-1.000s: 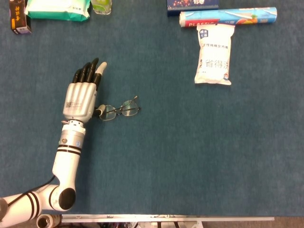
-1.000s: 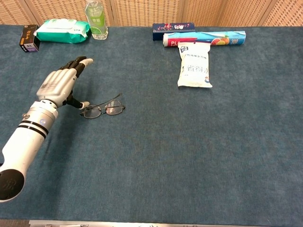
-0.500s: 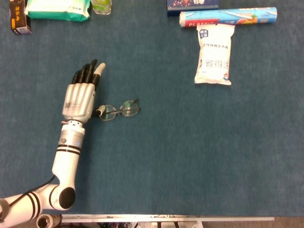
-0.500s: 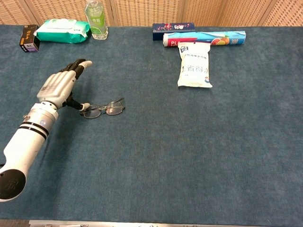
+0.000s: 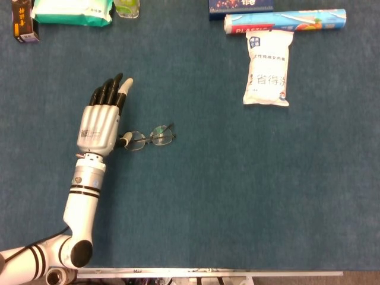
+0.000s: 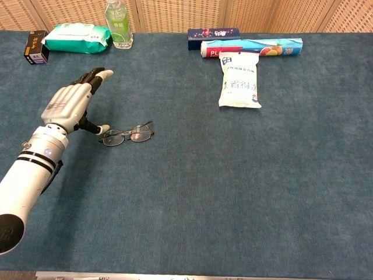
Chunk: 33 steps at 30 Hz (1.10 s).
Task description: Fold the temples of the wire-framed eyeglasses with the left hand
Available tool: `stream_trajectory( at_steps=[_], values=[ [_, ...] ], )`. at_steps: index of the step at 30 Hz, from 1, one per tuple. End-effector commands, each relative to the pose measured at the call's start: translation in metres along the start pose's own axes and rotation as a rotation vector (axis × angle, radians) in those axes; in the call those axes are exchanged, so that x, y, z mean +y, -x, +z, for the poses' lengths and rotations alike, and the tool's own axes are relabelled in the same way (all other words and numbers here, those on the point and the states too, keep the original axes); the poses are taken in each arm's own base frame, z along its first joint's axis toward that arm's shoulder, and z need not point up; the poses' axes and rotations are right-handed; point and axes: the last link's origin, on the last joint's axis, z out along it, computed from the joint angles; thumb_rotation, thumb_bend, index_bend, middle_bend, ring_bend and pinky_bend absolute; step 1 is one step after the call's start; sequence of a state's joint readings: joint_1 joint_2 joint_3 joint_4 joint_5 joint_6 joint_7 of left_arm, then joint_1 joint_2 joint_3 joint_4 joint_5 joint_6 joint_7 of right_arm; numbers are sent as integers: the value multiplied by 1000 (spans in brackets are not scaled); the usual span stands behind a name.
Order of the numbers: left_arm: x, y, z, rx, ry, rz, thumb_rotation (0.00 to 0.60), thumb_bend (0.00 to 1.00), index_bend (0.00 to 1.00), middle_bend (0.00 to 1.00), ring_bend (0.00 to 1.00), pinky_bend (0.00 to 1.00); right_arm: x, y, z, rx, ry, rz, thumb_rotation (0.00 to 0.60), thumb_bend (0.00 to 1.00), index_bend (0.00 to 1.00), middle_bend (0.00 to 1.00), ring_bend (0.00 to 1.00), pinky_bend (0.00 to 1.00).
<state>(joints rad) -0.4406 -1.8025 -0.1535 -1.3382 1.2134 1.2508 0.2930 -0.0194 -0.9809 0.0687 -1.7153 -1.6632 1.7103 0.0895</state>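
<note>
The wire-framed eyeglasses lie flat on the blue cloth, lenses side by side, a thin temple angling up to the right. My left hand hovers just left of them, palm down, fingers stretched out and close together, pointing away from me. Its thumb tip sits close to the left end of the frame; contact is unclear. The hand holds nothing. My right hand does not show in either view.
At the back left stand a small dark box, a green wipes pack and a bottle. Back right hold a white pouch, a plastic-wrap roll and a dark blue box.
The left hand and forearm barely moved. The glasses' raised temple has dropped closer to the frame since a second ago.
</note>
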Motion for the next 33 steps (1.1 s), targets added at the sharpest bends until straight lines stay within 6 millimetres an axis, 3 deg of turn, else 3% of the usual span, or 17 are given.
stream_trajectory(
  at_steps=[1,12,33],
  values=[
    [2,2,-2,-2,8,-10,600,164,0,0,0,101,0,-1,0,5,1,1,600,470,471,373,231,414],
    [13,4,-1,-7,47,-3,600,164,0,0,0,101,2,-9,-1,31,5,6,600,470,471,373,231,414],
    [2,18,-1,-45,12,-6,600,164,0,0,0,101,2,-9,-1,31,4,6,600,470,471,373,231,414]
  ],
)
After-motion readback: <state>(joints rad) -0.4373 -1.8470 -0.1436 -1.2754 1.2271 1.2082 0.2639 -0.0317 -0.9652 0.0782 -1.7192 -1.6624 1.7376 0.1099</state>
